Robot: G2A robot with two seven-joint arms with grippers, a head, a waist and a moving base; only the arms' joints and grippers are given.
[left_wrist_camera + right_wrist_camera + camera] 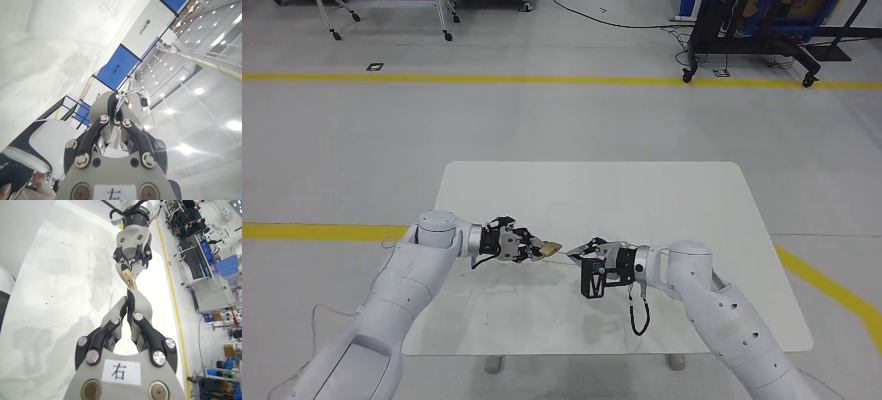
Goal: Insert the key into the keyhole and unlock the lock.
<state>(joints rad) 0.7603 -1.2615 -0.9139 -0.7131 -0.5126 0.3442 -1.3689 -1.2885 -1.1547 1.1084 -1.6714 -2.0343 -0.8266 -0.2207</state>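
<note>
A brass padlock (pixel 551 247) hangs above the middle of the white table (pixel 662 200), its silver shackle (pixel 121 101) clamped in my left gripper (pixel 537 246), which is shut. In the right wrist view the padlock (pixel 129 280) points its keyhole end toward my right gripper (pixel 128 296). That gripper's pads are pressed together, with the tips right at the lock's lower end. In the top view a thin pale key blade (pixel 568 255) spans the short gap between the right gripper (pixel 587 250) and the lock. The rest of the key is hidden between the pads.
Both arms meet over the table's front half, a little above its surface. The bare tabletop (pixel 56 285) carries a few dark specks. Yellow floor lines (pixel 542 78) and wheeled racks (pixel 752 40) lie well beyond the table.
</note>
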